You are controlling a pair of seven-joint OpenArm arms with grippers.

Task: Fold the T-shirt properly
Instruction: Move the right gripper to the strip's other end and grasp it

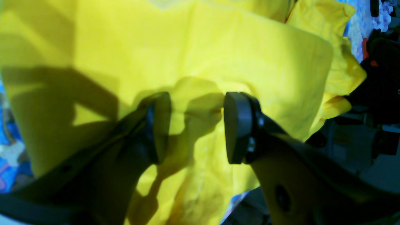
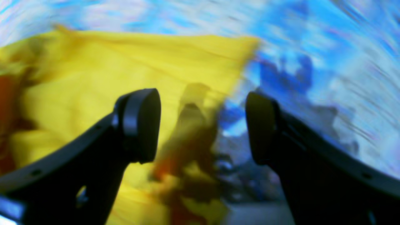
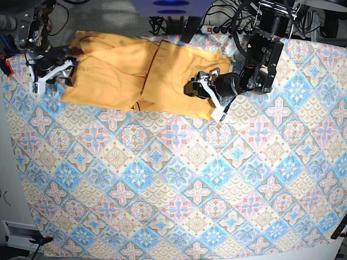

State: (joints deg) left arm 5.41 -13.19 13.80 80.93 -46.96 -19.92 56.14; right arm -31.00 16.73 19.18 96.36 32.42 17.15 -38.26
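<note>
The yellow-orange T-shirt (image 3: 138,73) lies partly folded at the far end of the surface, on the blue-and-pink tile-patterned cloth (image 3: 179,184). The left pincer (image 1: 197,126) hovers over the shirt, jaws apart with nothing gripped. The right pincer (image 2: 203,125) gapes wide at the shirt's edge, gripping nothing.
</note>
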